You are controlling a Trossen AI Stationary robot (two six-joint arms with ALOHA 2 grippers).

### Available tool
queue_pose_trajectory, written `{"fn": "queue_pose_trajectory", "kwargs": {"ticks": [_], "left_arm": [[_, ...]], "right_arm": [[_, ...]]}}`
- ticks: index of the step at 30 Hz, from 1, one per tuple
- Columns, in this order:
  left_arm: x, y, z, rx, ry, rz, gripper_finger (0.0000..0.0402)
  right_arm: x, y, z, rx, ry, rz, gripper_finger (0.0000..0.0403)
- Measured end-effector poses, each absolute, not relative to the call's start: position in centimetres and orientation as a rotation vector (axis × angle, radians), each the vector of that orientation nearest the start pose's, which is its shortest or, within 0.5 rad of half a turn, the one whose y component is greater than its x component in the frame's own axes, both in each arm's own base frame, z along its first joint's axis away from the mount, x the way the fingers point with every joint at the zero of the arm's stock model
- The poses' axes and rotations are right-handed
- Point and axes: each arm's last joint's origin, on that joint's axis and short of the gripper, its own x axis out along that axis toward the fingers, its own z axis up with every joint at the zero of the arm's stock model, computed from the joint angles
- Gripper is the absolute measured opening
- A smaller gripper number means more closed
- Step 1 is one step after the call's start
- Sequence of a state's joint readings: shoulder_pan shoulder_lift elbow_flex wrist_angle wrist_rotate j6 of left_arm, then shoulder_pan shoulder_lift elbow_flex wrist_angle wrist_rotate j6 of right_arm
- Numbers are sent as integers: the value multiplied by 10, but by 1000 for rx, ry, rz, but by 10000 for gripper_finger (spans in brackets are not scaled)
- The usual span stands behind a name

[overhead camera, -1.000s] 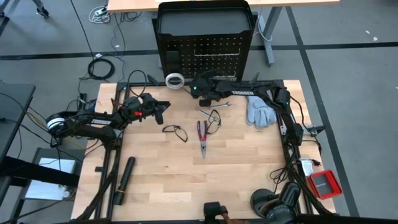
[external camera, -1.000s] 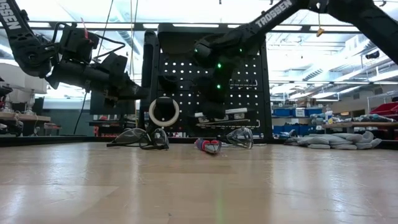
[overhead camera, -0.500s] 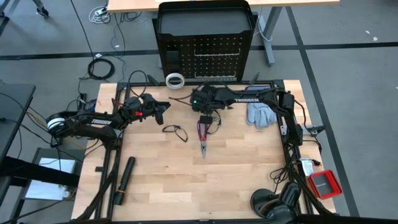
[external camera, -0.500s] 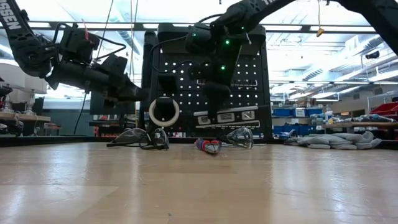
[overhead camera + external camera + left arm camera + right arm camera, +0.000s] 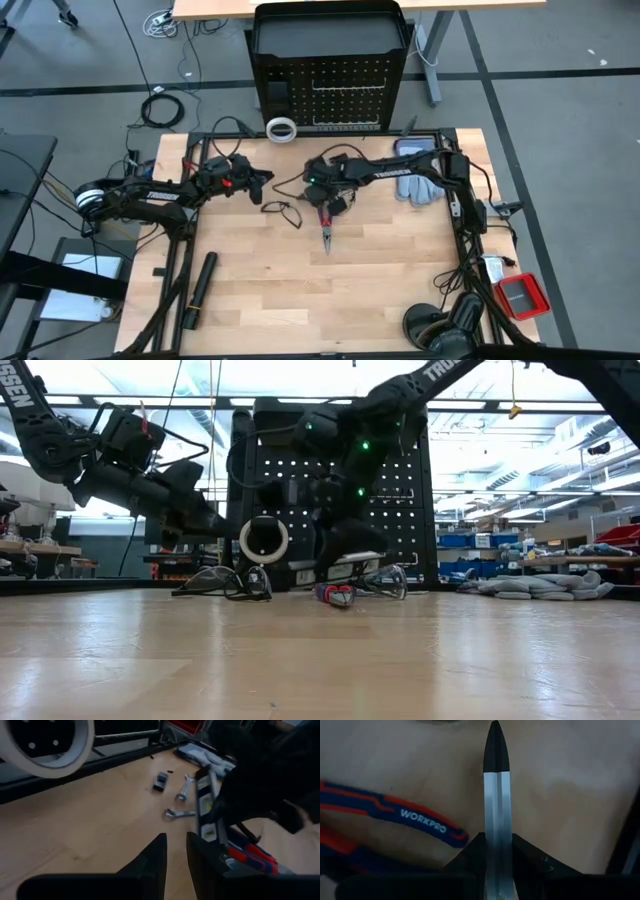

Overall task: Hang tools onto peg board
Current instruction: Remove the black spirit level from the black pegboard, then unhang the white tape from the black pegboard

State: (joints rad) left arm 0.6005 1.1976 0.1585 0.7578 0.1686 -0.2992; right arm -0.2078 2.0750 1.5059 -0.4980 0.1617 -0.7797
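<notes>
Right gripper [image 5: 334,202] first, a little left of the middle of the overhead frame: it is clamped on the black strip [image 5: 496,795], a slim bar with a silver face and a black tip that runs straight out between the two fingers; from the left arm's camera you can see pale squares set along the strip's edge; in the level view the strip [image 5: 338,566] hangs slightly tilted just above the wood, low in the centre of the frame

Right under that grip lie the red-and-blue pliers [image 5: 325,224], handles toward the gripper, nose pointing to the bottom of the overhead frame; the wrist camera catches one handle [image 5: 415,817] just beside the strip, whether touching I cannot tell

Out to the left, one pair of black-framed glasses [image 5: 282,211] sits flat on the table [image 5: 380,285]; the level view shows a second pair [image 5: 386,580] right of the pliers, near the gripper

Left gripper [image 5: 262,180] hovers centre-left, above the first glasses in the overhead frame; its fingers [image 5: 156,855] stand a narrow gap apart with nothing between them

Two small silver wrenches [image 5: 182,795] rest on the wood beyond it, a little black piece [image 5: 160,781] close by

At the upper edge of the table the white tape ring [image 5: 281,129] hangs on the peg board [image 5: 330,60], which rises upright at top centre; grey gloves [image 5: 420,184] lie right of centre; a long black cylinder [image 5: 203,278] lies at lower left
</notes>
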Motion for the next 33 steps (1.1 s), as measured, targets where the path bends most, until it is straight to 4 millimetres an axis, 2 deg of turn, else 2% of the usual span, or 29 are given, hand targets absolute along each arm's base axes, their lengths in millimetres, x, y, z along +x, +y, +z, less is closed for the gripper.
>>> {"fn": "queue_pose_trajectory", "kwargs": {"ticks": [3, 8, 16, 19, 22, 27, 29, 33], "left_arm": [[162, 104, 142, -401, 194, 455, 78], [163, 102, 143, -394, 189, 443, 78], [165, 99, 142, -438, 200, 426, 78], [165, 98, 142, -453, 198, 398, 78], [165, 98, 142, -451, 200, 390, 78], [166, 103, 145, -436, 176, 491, 87], [163, 108, 146, -429, 164, 559, 95], [154, 121, 147, -391, 138, 692, 115]], "right_arm": [[419, -92, 159, -764, 1125, 224, 82], [412, -82, 150, -1161, 1068, 557, 78], [418, -47, 151, -1339, 989, 680, 74], [422, -33, 151, -1312, 958, 664, 84], [425, -26, 150, -1180, 919, 628, 100], [423, -23, 153, -1041, 946, 561, 130], [422, -27, 163, -972, 952, 479, 142], [416, -40, 196, -831, 906, 320, 160]]}}
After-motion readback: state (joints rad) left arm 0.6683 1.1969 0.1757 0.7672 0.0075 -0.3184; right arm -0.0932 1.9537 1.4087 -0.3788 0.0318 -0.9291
